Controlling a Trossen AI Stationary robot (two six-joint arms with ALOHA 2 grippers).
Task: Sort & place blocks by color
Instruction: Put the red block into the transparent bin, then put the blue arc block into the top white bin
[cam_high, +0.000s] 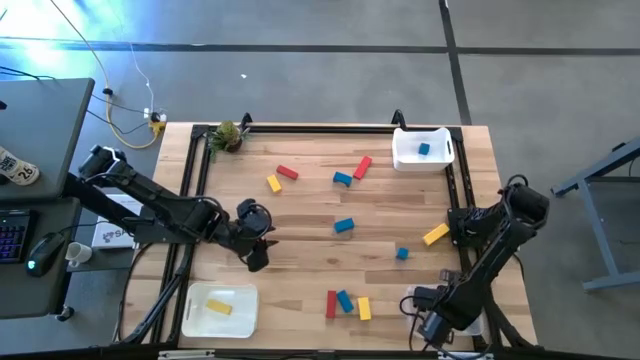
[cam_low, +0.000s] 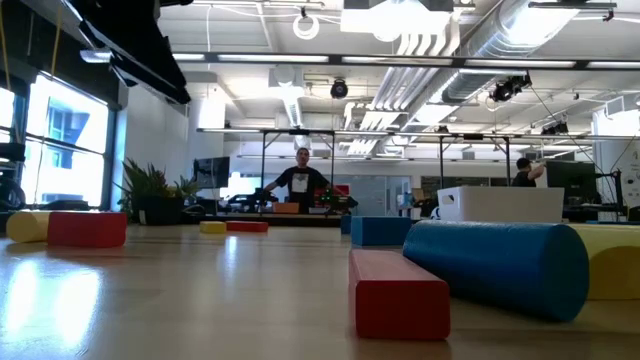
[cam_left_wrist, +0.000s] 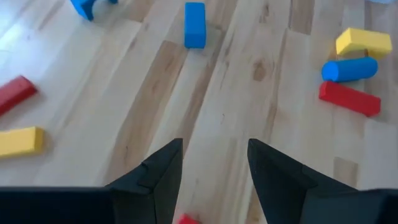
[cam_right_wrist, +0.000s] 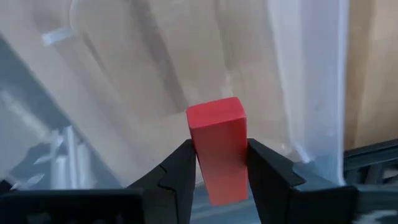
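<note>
Over the clear bin (cam_right_wrist: 298, 93) at the worktop's (cam_high: 300, 215) corner, the right hand (cam_right_wrist: 217, 168) has a red block (cam_right_wrist: 217, 149) between its fingers, touching both. The left hand (cam_left_wrist: 211, 171) hangs open and empty near the yellow-block bin (cam_high: 195, 315), loose blocks (cam_high: 345, 300) scattered beyond.

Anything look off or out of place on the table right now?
Nothing looks damaged or spilled. Loose blocks lie scattered as expected, with a red, blue and yellow trio bunched at the near edge. Besides the blocks and bins, there is a green clump at the far left corner.
</note>
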